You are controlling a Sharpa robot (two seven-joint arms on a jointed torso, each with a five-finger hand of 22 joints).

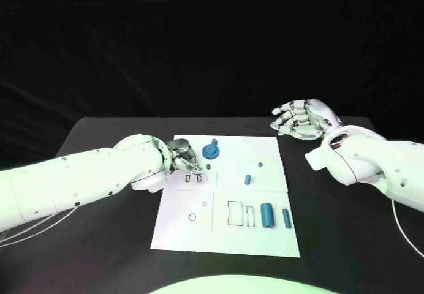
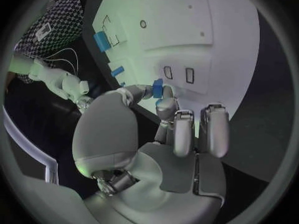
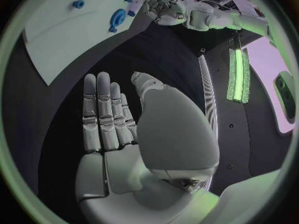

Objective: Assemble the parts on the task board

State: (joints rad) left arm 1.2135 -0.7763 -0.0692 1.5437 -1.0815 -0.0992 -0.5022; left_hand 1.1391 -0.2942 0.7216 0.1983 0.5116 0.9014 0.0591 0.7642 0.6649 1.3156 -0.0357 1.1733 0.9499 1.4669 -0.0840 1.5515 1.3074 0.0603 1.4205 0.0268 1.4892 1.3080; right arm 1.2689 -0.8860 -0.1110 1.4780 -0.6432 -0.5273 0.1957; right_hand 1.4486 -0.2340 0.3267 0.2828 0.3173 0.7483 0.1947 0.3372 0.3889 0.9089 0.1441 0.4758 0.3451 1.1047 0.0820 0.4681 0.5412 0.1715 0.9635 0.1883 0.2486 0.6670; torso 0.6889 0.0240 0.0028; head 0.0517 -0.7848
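At centre left of the head view, the left hand [image 1: 183,157] hovers over the white board [image 1: 265,239], its fingers [image 2: 163,106] pinching a small blue part [image 2: 158,88]. A blue disc [image 1: 210,151] sits just right of it. At upper right, the right hand [image 1: 300,119] hangs above the black counter [image 1: 106,233], fingers loosely apart, holding nothing.

task board [image 1: 225,245]: i see a smooth, matt white plate, plastic-looking.
parts [image 1: 267,216]: smooth blue plastic by the look, slight sheen.
table [image 1: 106,233]: black, matt.
left hand [image 2: 163,134]: silver, satin metallic finish, smooth.
right hand [image 3: 134,129]: same silver, smooth sheen.
arms [image 1: 79,184]: glossy white shells, plastic i'd say.
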